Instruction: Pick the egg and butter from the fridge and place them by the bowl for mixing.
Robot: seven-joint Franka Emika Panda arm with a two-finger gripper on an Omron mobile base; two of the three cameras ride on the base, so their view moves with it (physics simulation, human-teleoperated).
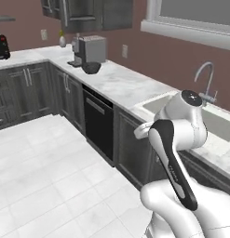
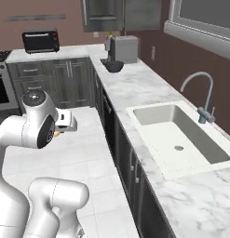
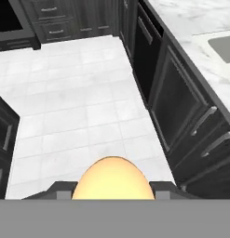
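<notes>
A smooth yellow-orange egg (image 3: 112, 180) sits between the two dark fingertips of my gripper (image 3: 112, 191), which is shut on it above the white tiled floor. From the right base view, a sliver of the egg (image 2: 57, 134) peeks out under the white hand, left of the counter run. The dark bowl (image 1: 91, 68) (image 2: 114, 66) stands far off on the marble counter, just in front of the coffee machine. The butter and the fridge are out of view.
A grey coffee machine (image 1: 91, 49) (image 2: 123, 49) stands in the counter's corner. The sink (image 2: 181, 135) with its faucet (image 2: 202, 95) lies near the arm. A black dishwasher front (image 1: 98, 123) and dark cabinets line the tiled floor (image 3: 79, 107). A toaster oven (image 2: 40, 41) sits far left.
</notes>
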